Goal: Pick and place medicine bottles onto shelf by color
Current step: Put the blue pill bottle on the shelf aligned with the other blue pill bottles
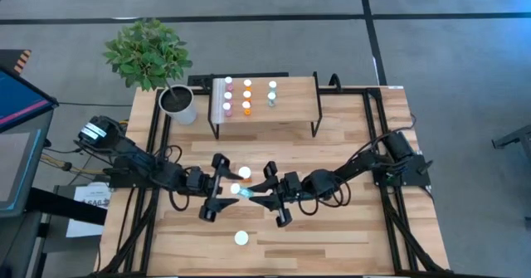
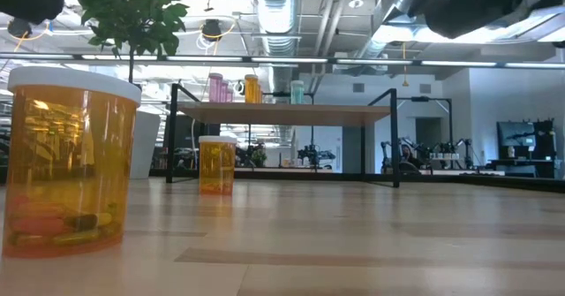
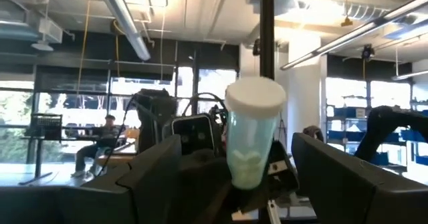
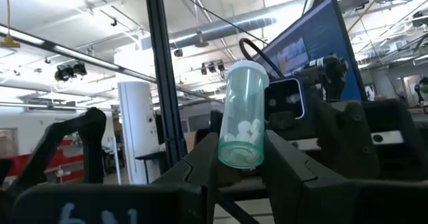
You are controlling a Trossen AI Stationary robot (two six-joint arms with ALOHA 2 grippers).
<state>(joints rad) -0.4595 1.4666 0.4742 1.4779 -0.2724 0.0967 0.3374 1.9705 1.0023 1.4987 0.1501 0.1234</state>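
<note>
Teal bottle (image 4: pixel 243 114) between right end effector (image 4: pixel 239 158) fingers

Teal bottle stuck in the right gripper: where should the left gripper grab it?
Probably on its upper body, just below the white cap. The right gripper pinches the teal bottle at its bottom end, so that part is taken. The cap end stands free between the open left gripper fingers, which face it from the opposite side and could close there.

Grey floor (image 1: pixel 448 54); exposed ceiling ducts (image 2: pixel 274 13); strip lights (image 2: pixel 477 64).
</note>
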